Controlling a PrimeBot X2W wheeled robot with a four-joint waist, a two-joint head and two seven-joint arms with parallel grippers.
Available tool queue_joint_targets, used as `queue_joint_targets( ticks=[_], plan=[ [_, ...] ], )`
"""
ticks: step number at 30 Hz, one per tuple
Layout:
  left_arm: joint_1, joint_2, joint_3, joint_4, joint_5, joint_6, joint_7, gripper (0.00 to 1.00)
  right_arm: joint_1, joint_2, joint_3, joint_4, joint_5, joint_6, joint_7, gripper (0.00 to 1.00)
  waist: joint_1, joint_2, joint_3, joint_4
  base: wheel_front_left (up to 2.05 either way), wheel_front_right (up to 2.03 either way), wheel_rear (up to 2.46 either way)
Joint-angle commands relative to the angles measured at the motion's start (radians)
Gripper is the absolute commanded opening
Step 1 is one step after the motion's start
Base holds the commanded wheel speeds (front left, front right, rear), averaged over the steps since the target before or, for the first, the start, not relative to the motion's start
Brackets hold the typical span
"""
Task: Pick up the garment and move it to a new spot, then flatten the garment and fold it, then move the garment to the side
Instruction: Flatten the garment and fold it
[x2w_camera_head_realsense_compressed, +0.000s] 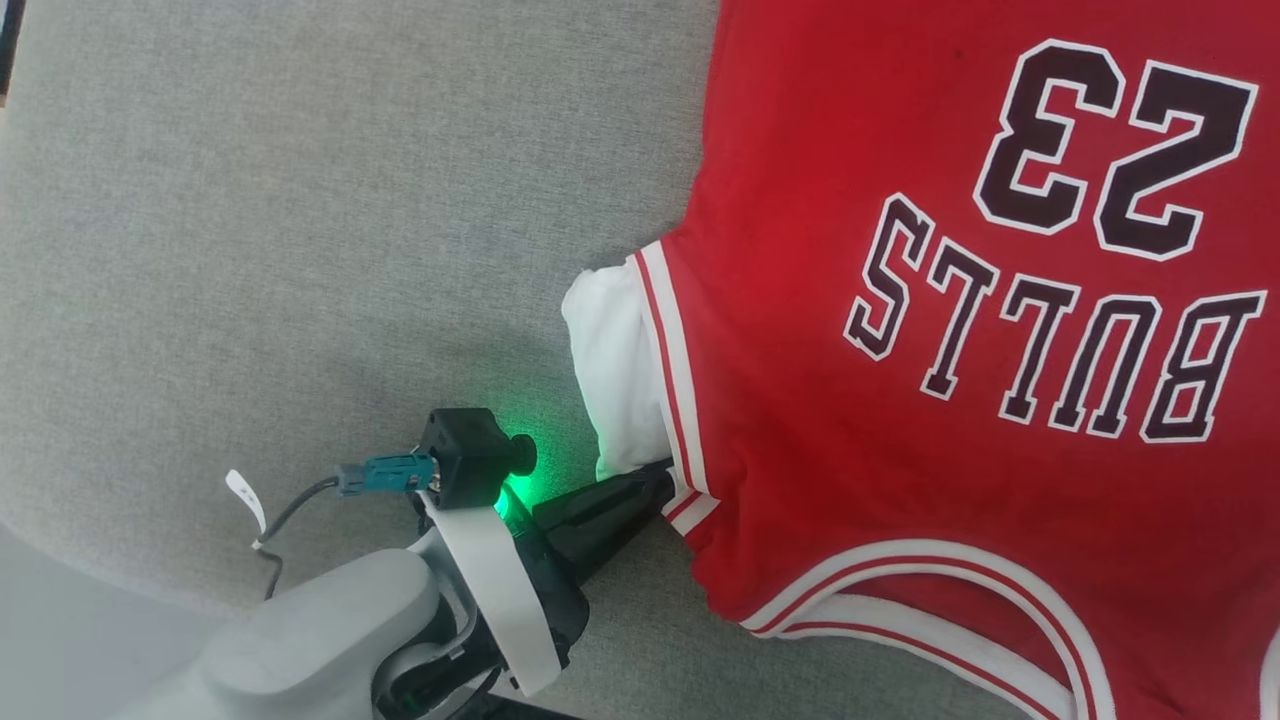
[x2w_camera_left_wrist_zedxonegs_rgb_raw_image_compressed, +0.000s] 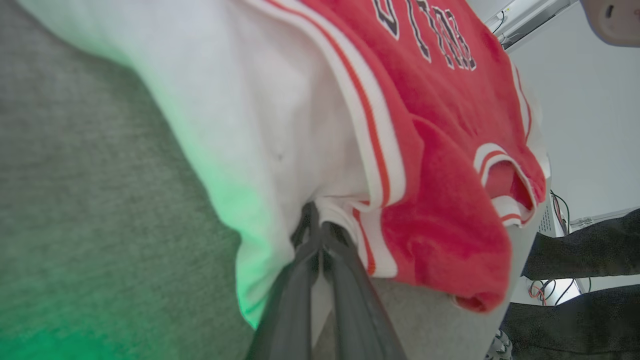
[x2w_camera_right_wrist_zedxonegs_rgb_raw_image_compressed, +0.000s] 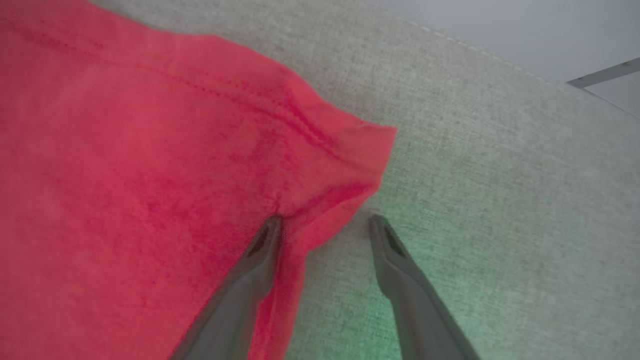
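A red jersey-style garment (x2w_camera_head_realsense_compressed: 800, 420) lies spread on a grey woven surface (x2w_camera_head_realsense_compressed: 300, 250), filling the right half of the head view. Black letters outlined in white read "BULLS", with the number "23" beyond them. Both appear upside down from the robot's side. The top, right and bottom edges of that view cut the garment off, so its far side cannot be made out. A white sleeve (x2w_camera_head_realsense_compressed: 610, 350) bunches out at its left side, bordered by white and red stripe trim. A curved white and red neckline (x2w_camera_head_realsense_compressed: 930, 590) lies nearest the robot.

The left gripper (x2w_camera_head_realsense_compressed: 660, 478) reaches in from the lower left. Its two dark fingers are pressed together, pinching the garment where the white sleeve meets the striped trim, and the fingertips are hidden in the fold. A green light (x2w_camera_head_realsense_compressed: 515, 490) glows on the wrist beside a teal connector (x2w_camera_head_realsense_compressed: 385, 472) with a dark cable. In the left wrist view the lettering is cut by the top edge and too partial to read. A person (x2w_camera_left_wrist_zedxonegs_rgb_raw_image_compressed: 580, 250) shows at the right as blurred, dark-clothed limbs.

In the right wrist view the right gripper (x2w_camera_right_wrist_zedxonegs_rgb_raw_image_compressed: 325, 225) is spread wide. One fingertip touches a plain red hem corner of the garment, and the other sits over bare grey surface just beside it
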Motion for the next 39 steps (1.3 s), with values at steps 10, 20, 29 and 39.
queue_joint_targets(
  ticks=[10,20,29,39],
  plan=[
    [0.028,-0.016,0.019,0.095,-0.025,0.028,0.033,0.00,0.075,-0.027,0.150,-0.019,0.059,-0.001,-0.095,0.00,0.0000,-0.0002,-0.064,-0.046,0.00,0.00,0.00],
    [0.147,0.036,0.094,0.068,-0.026,0.021,0.025,0.00,0.293,-0.154,0.265,-0.250,0.241,-0.001,-0.158,0.00,0.0000,-0.0002,-0.221,-0.107,0.00,0.00,0.00],
    [0.269,0.063,0.182,0.057,-0.012,0.017,0.021,0.00,0.706,-0.264,0.223,-0.517,0.417,-0.001,-0.202,0.00,0.0000,-0.0002,-0.342,-0.173,0.00,0.00,0.00],
    [0.355,0.070,0.278,0.054,0.021,0.017,0.020,0.00,1.180,-0.204,0.093,-0.724,0.391,-0.001,-0.215,0.00,0.0000,-0.0002,-0.383,-0.218,0.00,0.00,0.00]
  ],
)
